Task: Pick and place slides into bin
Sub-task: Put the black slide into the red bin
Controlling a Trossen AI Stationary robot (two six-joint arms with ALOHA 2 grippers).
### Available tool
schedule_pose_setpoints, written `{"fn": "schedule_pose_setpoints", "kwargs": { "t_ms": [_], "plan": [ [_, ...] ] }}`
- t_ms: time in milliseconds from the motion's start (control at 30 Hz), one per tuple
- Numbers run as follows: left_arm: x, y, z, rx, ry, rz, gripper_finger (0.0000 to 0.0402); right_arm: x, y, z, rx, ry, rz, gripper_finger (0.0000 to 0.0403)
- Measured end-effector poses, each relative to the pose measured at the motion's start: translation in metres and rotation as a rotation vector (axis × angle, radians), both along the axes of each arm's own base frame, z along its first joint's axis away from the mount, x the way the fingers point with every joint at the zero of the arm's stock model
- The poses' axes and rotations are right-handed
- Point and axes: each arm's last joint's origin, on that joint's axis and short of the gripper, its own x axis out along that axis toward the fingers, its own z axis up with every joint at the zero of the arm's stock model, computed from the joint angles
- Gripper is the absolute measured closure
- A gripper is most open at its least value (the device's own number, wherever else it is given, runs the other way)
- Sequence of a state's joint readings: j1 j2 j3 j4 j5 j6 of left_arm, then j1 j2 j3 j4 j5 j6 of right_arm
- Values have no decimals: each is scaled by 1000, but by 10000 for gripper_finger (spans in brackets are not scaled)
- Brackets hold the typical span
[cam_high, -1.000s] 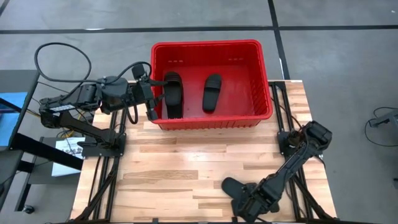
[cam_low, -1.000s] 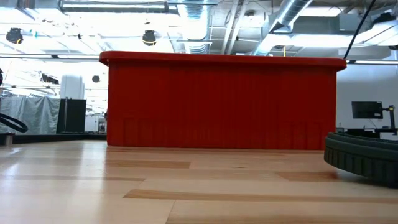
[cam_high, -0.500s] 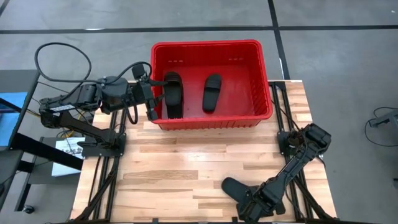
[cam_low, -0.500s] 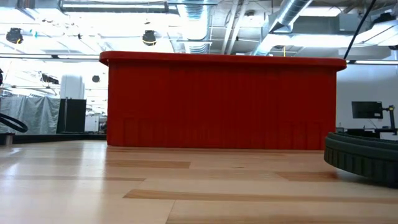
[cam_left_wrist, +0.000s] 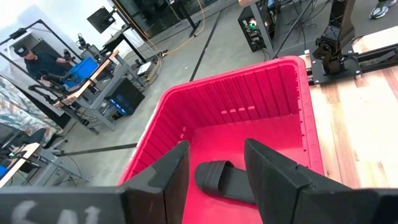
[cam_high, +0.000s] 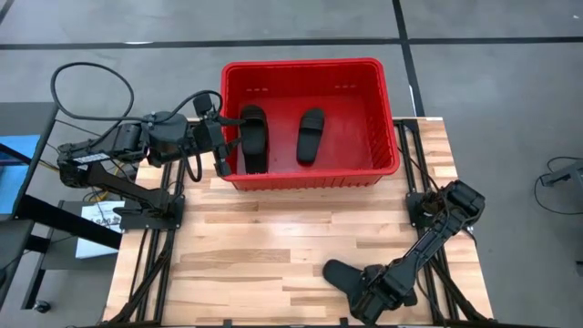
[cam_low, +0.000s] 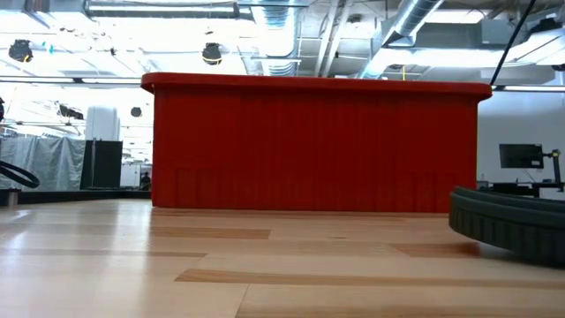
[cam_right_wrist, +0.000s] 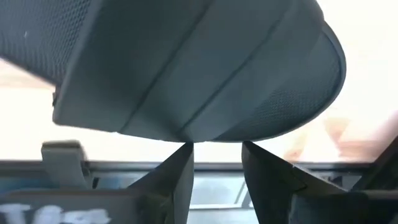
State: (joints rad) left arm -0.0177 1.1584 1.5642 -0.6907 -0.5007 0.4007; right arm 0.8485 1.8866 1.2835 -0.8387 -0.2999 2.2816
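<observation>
The slide [cam_high: 344, 275] I am working on lies at the near edge of the table [cam_high: 273, 246], toward my right side, and my right gripper [cam_high: 372, 293] is on it. In my right wrist view its dark strap and footbed fill the upper part of the frame, with my 2 fingers narrowed around its edge, so I judge that I hold it. Over the last second this slide has shifted a little: in the high view its tip sits slightly further left, and in the low view its ribbed rim [cam_low: 508, 231] has slid further into the picture. I take that to mean the pick is underway and letting go and gripping it again comes next.

The bin stands at the far side of the table, well apart from this slide. It holds 2 slides: 1 [cam_high: 253, 137] near its left wall and 1 [cam_high: 311, 135] around the middle. My left gripper [cam_high: 221, 146] hovers at the bin's left wall, unchanged, jaws part open and empty, looking down at a slide [cam_left_wrist: 227, 180] on the red floor. I see only 3 slides in all.
</observation>
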Motion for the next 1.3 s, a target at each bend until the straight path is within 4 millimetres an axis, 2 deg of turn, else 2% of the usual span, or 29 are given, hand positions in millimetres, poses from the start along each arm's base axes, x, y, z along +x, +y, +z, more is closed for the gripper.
{"fn": "schedule_pose_setpoints", "kwargs": {
  "t_ms": [333,633,833,1033,1167,1300],
  "plan": [
    [0,0,0,0,0,0,256,-4,-24,-1,-215,78,-26,276],
    [0,0,0,0,0,1,256,12,-59,0,-423,41,-12,276],
    [0,0,0,0,0,1,256,15,-79,4,-500,109,50,276],
    [0,0,0,0,0,2,256,26,-85,32,-448,87,219,276],
    [0,0,0,1,1,3,256,41,-79,59,-415,-87,364,276],
    [0,3,0,3,2,15,256,54,-64,82,-363,-294,512,276]
  ]
}}
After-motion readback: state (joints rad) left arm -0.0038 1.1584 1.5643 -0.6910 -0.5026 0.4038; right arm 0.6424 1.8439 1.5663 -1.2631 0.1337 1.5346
